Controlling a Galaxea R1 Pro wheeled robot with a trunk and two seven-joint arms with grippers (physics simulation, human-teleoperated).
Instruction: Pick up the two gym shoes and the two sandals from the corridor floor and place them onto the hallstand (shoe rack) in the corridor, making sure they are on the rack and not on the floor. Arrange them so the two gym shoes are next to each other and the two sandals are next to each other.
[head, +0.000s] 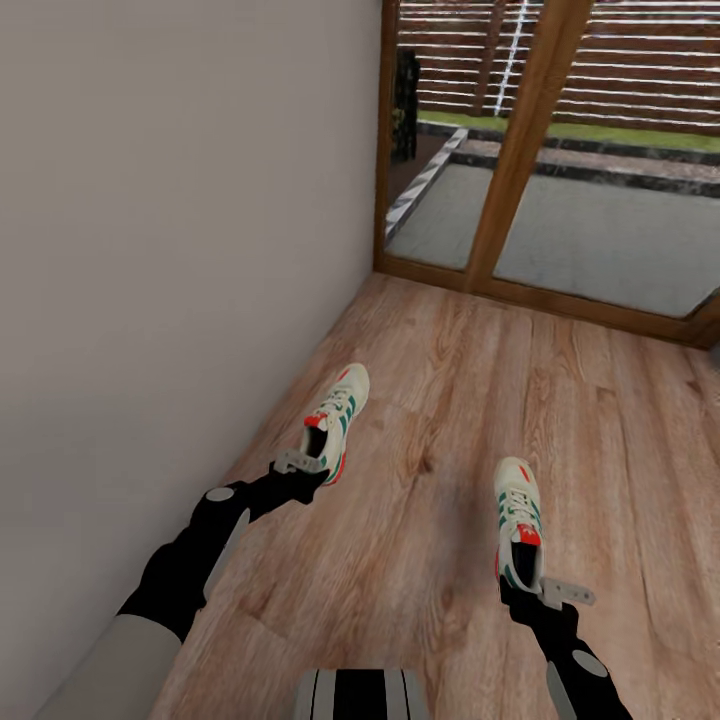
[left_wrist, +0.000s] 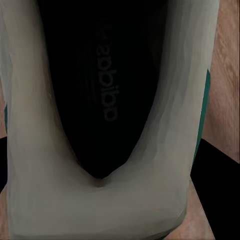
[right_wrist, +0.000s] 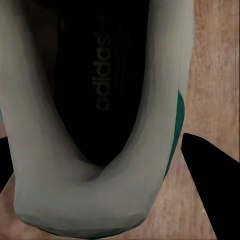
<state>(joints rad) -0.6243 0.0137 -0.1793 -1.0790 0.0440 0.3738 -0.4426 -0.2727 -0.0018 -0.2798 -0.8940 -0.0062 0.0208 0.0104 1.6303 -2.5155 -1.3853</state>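
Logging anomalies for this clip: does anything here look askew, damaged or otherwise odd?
Nothing stands out. Both gym shoes sit upright and undamaged: the left shoe near the wall, the right shoe apart from it held above the corridor floor. Each gripper, left and right, is at a shoe's heel.

A plain grey wall (head: 170, 250) meets a wood-framed glass door (head: 540, 150) onto a patio (head: 600, 240).

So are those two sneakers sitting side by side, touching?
No, the left sneaker is held in the left gripper near the wall, the right sneaker well apart in the right gripper.
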